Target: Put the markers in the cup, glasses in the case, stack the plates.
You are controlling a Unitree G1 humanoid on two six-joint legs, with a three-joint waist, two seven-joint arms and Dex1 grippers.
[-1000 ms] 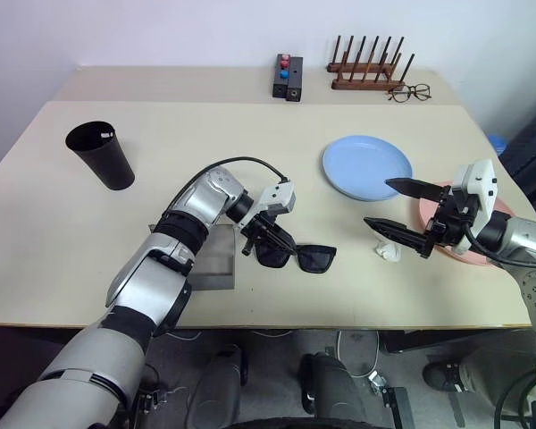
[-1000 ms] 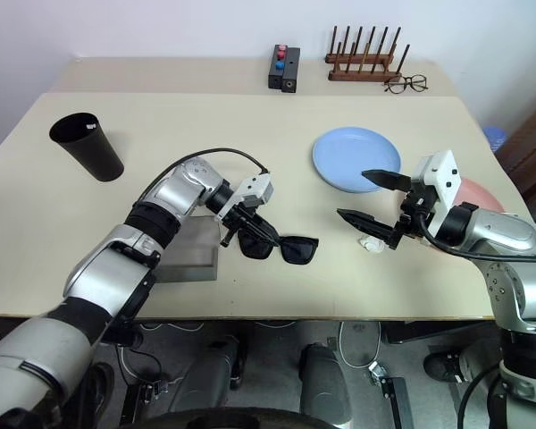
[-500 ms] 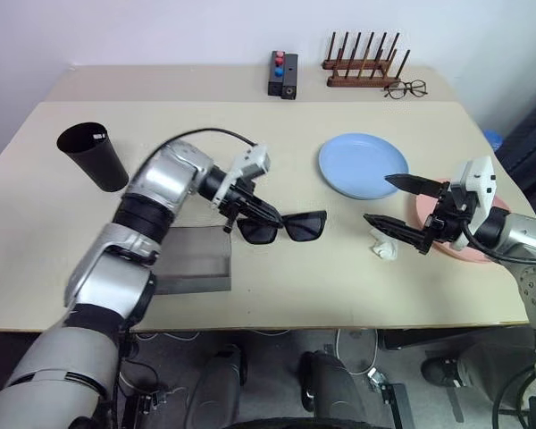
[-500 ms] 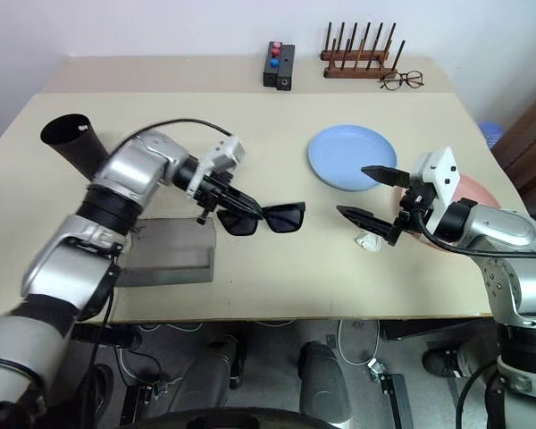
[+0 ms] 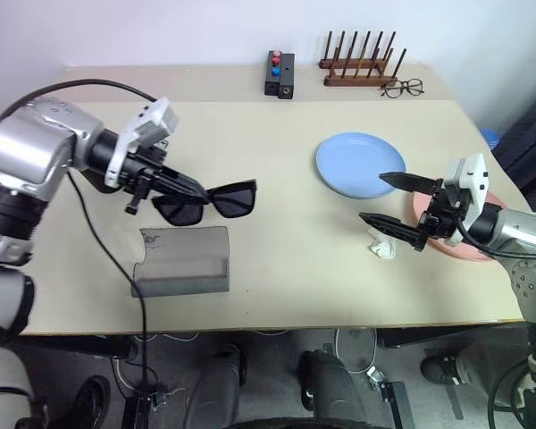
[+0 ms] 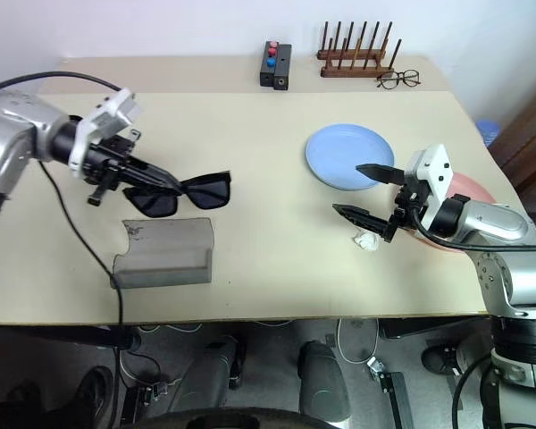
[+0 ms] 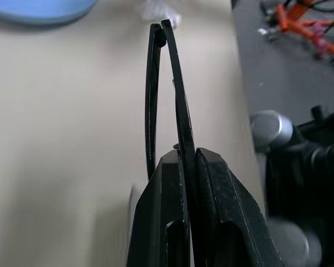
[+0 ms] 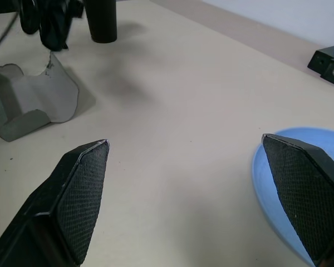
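Note:
The black sunglasses hang in the air just above the grey case, which lies open on the table. My left gripper is shut on their middle. In the left wrist view its fingers pinch the frame seen edge-on. My right gripper hovers open and empty between the light blue plate and the pink plate, which it partly hides. The black cup stands beyond the case in the right wrist view. The markers are out of view.
A crumpled white scrap lies under my right gripper. Along the far edge stand a black box with red and blue knobs, a wooden peg rack and wire-framed spectacles.
My left arm has swung up and to the left, carrying the sunglasses from the table's middle to above the case, which is now uncovered. My right gripper has stayed in place.

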